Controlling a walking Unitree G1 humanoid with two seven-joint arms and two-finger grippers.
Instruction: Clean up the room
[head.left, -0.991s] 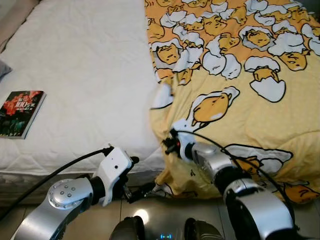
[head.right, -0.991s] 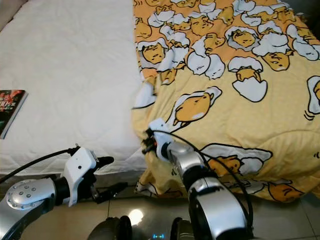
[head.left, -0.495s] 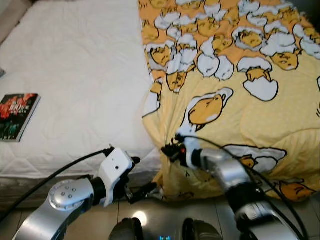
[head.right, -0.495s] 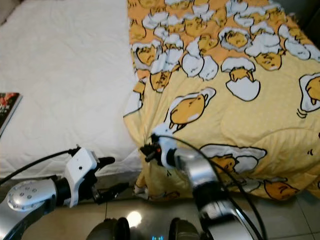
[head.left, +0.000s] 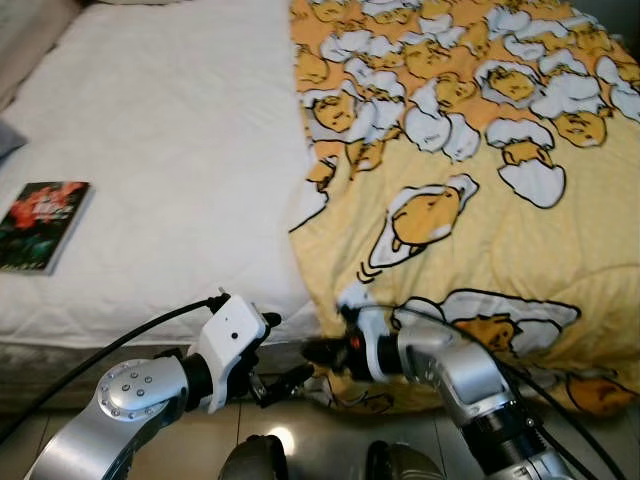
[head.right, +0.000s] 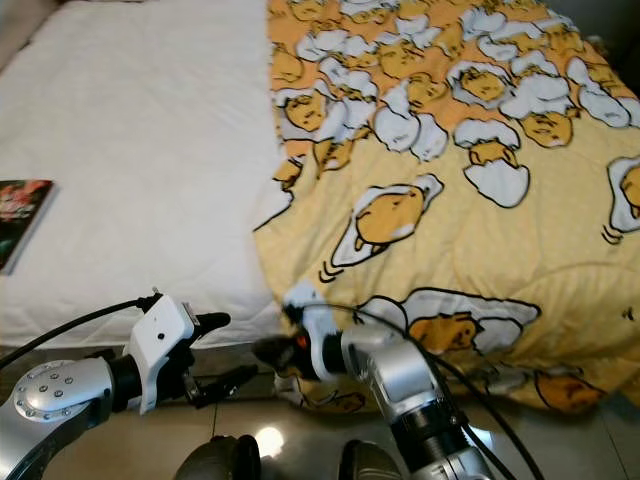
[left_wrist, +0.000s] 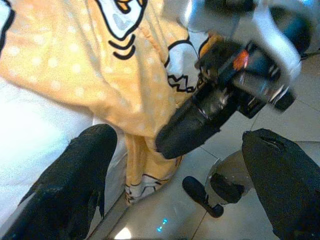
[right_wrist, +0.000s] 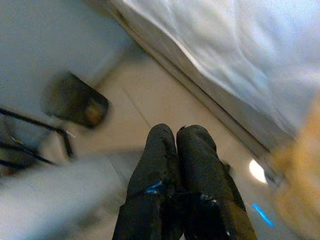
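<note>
A yellow blanket (head.left: 480, 200) printed with egg figures covers the right half of the bed (head.left: 170, 150) and hangs over its front edge. My right gripper (head.left: 316, 352) is at that hanging edge, in front of the mattress, fingers shut together with nothing seen between them (right_wrist: 175, 132). My left gripper (head.left: 290, 346) is just to its left, open and empty, facing the right gripper's black fingers (left_wrist: 185, 130) and the blanket's hem (left_wrist: 145, 165). A book (head.left: 40, 225) lies on the white sheet at the far left.
The white mattress side runs along the front edge of the bed. Glossy tiled floor (head.left: 300, 440) lies under both grippers, with my own feet at the bottom of the picture. A grey pillow corner (head.left: 8, 135) shows at the far left.
My right gripper has pulled back from the blanket's edge on the mattress to just off the bed's front edge. The blanket edge has settled flatter. The left arm has stayed put.
</note>
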